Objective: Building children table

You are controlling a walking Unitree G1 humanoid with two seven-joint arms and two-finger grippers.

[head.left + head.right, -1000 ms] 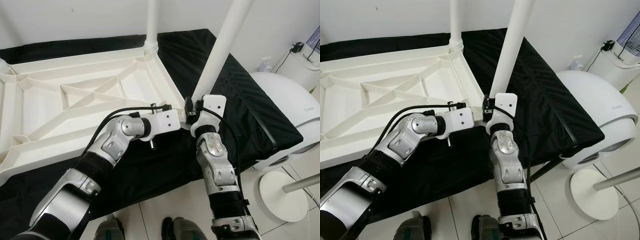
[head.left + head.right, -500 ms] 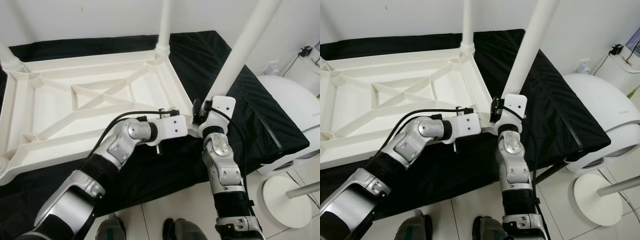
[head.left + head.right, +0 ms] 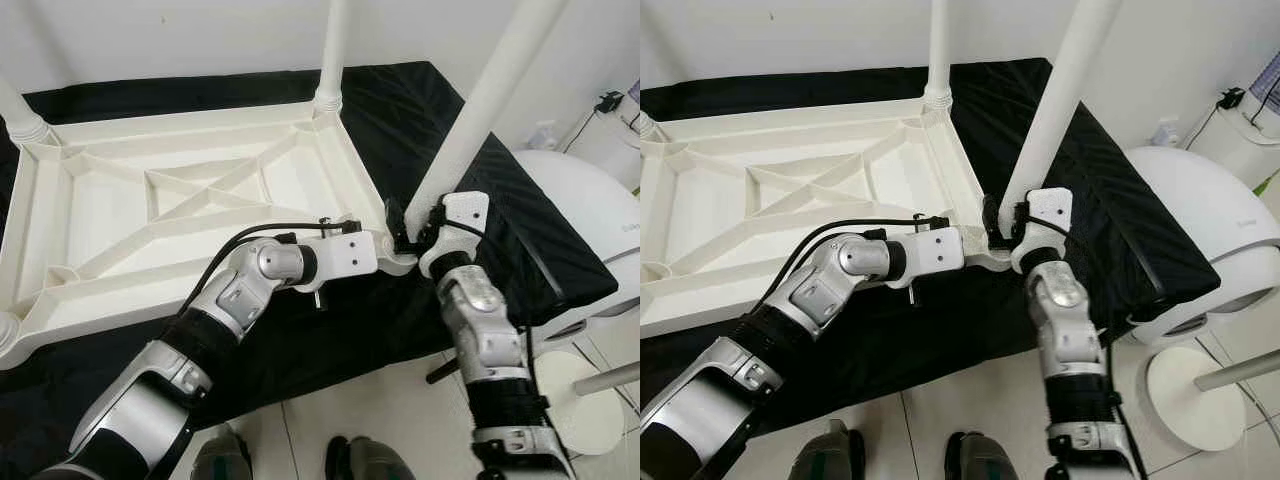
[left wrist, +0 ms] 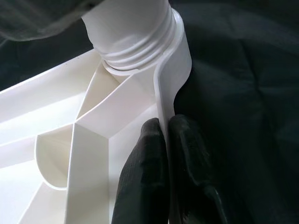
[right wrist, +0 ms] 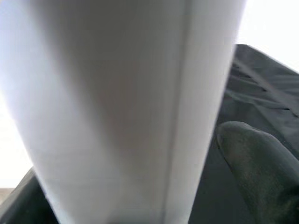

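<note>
I'm pinching the tabletop (image 3: 170, 215) rim with my left gripper (image 4: 167, 140), right gripper (image 3: 412, 232) clamping one of three legs (image 3: 478, 110).

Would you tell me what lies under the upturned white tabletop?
A black cloth lies under the white tabletop, showing along its far, near and right edges. What the cloth itself covers is hidden, as is everything directly beneath the tabletop.
</note>
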